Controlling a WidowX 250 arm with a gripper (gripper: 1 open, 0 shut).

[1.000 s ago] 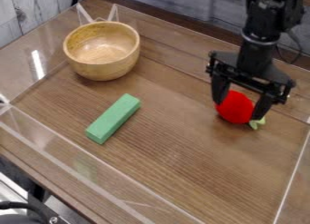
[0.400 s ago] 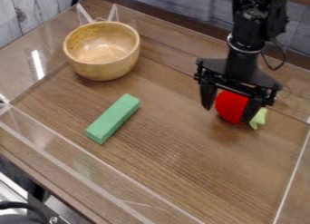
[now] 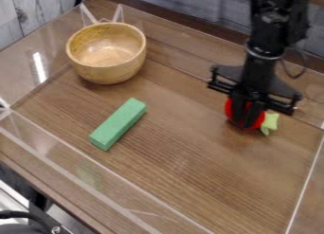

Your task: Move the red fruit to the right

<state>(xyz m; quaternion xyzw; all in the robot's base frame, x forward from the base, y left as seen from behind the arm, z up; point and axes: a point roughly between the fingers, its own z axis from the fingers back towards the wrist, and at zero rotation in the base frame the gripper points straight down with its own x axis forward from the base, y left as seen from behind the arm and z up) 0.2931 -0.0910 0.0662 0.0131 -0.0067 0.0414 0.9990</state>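
The red fruit (image 3: 236,111), a small matte strawberry with a yellow-green cap at its lower right, rests on the wooden table at the right side. My black gripper (image 3: 253,113) points straight down over it, and its fingers have closed in on the fruit's middle. Red shows on both sides of the fingers, which hide the fruit's centre. The fruit still sits on the table surface.
A wooden bowl (image 3: 106,51) stands at the back left. A flat green block (image 3: 117,123) lies left of centre. Low clear plastic walls (image 3: 304,195) edge the table (image 3: 190,167), with the right wall close to the fruit.
The fingers, spread wide around the fruit a second ago, have closed in on it. The hand has stayed over the fruit.
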